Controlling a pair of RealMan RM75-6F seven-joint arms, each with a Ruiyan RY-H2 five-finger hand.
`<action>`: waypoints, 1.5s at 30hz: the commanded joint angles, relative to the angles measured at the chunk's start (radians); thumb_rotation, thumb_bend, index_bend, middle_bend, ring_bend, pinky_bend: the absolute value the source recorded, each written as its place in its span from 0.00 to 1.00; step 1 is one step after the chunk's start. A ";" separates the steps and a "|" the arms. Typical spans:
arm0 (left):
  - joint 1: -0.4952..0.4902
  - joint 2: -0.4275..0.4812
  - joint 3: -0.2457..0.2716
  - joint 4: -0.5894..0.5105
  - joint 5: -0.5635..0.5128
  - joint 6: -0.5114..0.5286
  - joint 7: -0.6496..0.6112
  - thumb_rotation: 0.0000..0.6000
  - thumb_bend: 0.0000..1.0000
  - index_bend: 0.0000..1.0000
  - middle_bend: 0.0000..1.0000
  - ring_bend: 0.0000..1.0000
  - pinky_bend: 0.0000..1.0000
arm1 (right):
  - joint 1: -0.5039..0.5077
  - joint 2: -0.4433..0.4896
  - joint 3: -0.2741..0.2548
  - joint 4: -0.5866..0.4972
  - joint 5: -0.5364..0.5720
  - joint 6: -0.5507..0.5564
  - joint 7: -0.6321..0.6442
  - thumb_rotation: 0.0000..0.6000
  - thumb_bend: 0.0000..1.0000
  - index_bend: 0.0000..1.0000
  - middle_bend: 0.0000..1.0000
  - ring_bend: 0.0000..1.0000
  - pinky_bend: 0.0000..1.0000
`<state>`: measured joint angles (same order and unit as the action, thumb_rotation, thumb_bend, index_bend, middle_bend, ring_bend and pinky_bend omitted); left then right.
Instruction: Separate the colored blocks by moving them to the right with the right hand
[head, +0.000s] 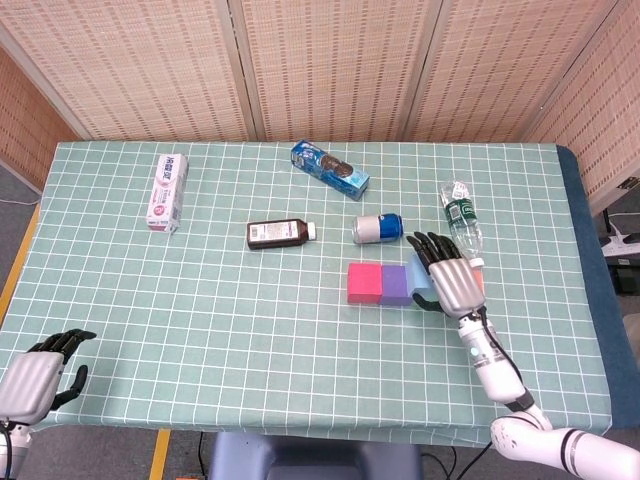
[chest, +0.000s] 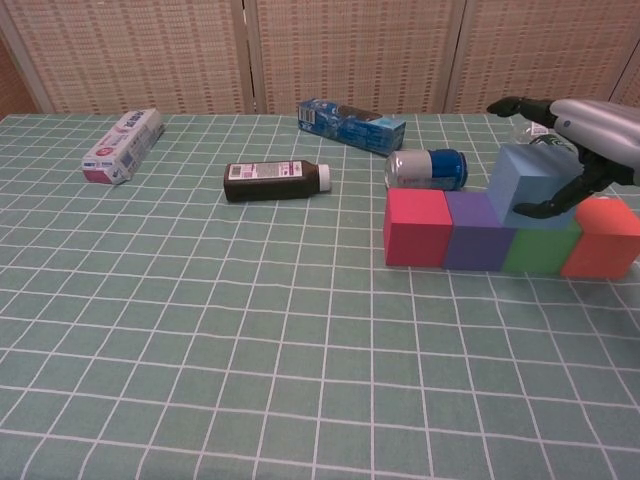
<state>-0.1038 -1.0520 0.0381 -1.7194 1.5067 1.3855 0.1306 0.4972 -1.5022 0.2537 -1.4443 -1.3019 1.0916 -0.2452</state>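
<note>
A row of blocks lies right of the table's centre: pink (chest: 418, 228), purple (chest: 478, 235), green (chest: 540, 252) and orange (chest: 605, 240). A light blue block (chest: 525, 178) sits on the green one. My right hand (chest: 588, 128) hovers over the light blue block with fingers spread, its thumb down in front of the block's face; I cannot tell if it touches. In the head view the right hand (head: 447, 275) covers most of the light blue block (head: 418, 284) and the orange one. My left hand (head: 35, 378) rests at the table's front left edge, holding nothing.
Behind the blocks lie a blue and silver can (head: 377, 228) and a clear water bottle (head: 461, 220). Further back are a blue cookie package (head: 330, 169) and a toothpaste box (head: 168, 192); a brown bottle lies left of the can. Table edge runs at right (head: 585, 250).
</note>
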 joint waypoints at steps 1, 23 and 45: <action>0.001 0.001 -0.001 0.001 -0.001 0.001 -0.003 1.00 0.53 0.27 0.26 0.27 0.44 | 0.009 -0.027 0.011 0.026 0.011 0.022 -0.015 1.00 0.11 0.19 0.21 0.16 0.24; 0.004 0.003 -0.001 -0.002 0.003 0.005 -0.006 1.00 0.53 0.27 0.26 0.27 0.44 | -0.151 0.215 -0.252 -0.210 -0.199 0.195 0.016 1.00 0.11 0.62 0.65 0.72 0.84; -0.006 0.005 0.005 -0.010 -0.007 -0.027 -0.006 1.00 0.53 0.27 0.26 0.27 0.44 | -0.198 0.402 -0.412 -0.294 -0.333 0.120 0.213 1.00 0.11 0.01 0.12 0.06 0.32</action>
<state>-0.1098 -1.0469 0.0427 -1.7295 1.5003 1.3590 0.1253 0.2945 -1.1178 -0.1555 -1.7146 -1.6525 1.2321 -0.0516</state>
